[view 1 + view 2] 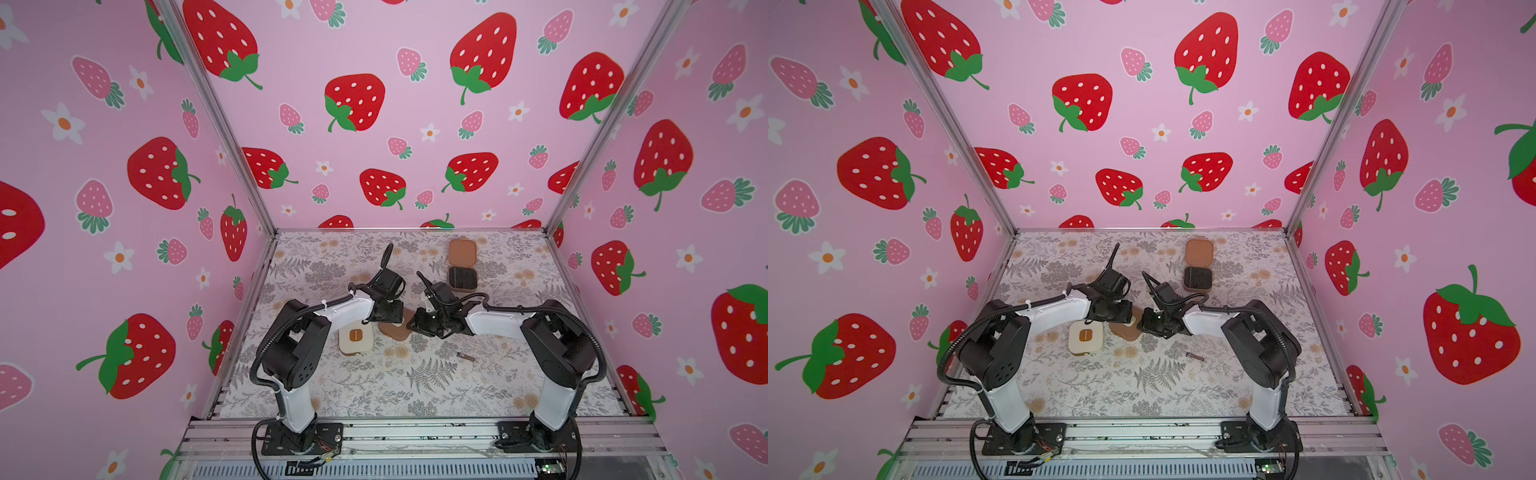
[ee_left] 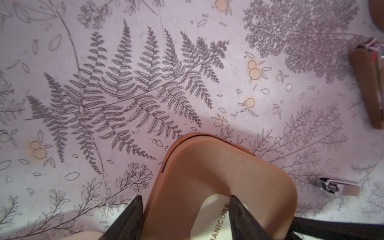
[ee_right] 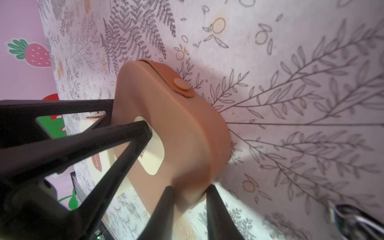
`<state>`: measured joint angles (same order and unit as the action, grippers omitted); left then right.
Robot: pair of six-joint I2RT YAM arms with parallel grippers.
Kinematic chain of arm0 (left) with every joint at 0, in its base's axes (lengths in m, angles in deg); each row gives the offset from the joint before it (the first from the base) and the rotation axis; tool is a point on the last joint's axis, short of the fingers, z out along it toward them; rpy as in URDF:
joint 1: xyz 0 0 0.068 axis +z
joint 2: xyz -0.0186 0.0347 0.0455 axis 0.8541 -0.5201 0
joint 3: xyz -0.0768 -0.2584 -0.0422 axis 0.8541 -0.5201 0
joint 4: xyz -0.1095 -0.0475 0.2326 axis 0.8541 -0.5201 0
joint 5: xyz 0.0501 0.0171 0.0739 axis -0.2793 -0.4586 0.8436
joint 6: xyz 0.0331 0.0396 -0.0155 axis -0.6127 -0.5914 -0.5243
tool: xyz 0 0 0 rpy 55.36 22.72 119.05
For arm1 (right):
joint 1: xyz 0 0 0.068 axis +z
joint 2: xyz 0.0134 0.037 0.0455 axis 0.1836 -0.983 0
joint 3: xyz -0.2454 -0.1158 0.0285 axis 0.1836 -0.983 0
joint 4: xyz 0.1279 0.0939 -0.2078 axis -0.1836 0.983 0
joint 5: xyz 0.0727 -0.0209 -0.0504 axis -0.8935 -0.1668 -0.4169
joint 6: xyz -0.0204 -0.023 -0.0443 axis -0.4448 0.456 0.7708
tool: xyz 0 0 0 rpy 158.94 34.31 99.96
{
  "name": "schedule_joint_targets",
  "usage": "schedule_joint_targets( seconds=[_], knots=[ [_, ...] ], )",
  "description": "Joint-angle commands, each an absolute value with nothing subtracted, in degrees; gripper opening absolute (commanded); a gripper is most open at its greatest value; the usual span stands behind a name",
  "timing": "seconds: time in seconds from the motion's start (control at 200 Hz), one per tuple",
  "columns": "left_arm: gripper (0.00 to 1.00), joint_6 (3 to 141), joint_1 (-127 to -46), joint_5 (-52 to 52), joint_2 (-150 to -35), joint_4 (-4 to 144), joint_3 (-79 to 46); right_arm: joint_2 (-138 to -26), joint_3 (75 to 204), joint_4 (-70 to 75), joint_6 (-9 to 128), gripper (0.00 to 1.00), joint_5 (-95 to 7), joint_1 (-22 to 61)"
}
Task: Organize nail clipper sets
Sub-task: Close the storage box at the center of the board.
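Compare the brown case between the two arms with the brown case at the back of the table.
The brown case between the arms is closed, its badge showing; the back brown case lies open, black slotted inside up. The near one sits among both grippers; the back one lies apart, untouched. Both are brown rounded squares.
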<state>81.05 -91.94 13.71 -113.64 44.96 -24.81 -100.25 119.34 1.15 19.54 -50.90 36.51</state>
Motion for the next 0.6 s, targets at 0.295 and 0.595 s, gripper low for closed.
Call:
schedule_joint_targets(
  seconds=[0.295,0.595],
  knots=[
    [0.65,83.0,-93.3,9.5,-118.1,38.4,-29.7,-108.3,113.2,-3.5,11.9,0.29,-53.6,40.1],
    [0.65,83.5,-93.3,9.4,-117.7,37.8,-30.2,-106.8,109.6,-11.0,4.1,0.31,-54.3,40.8]
  ],
)
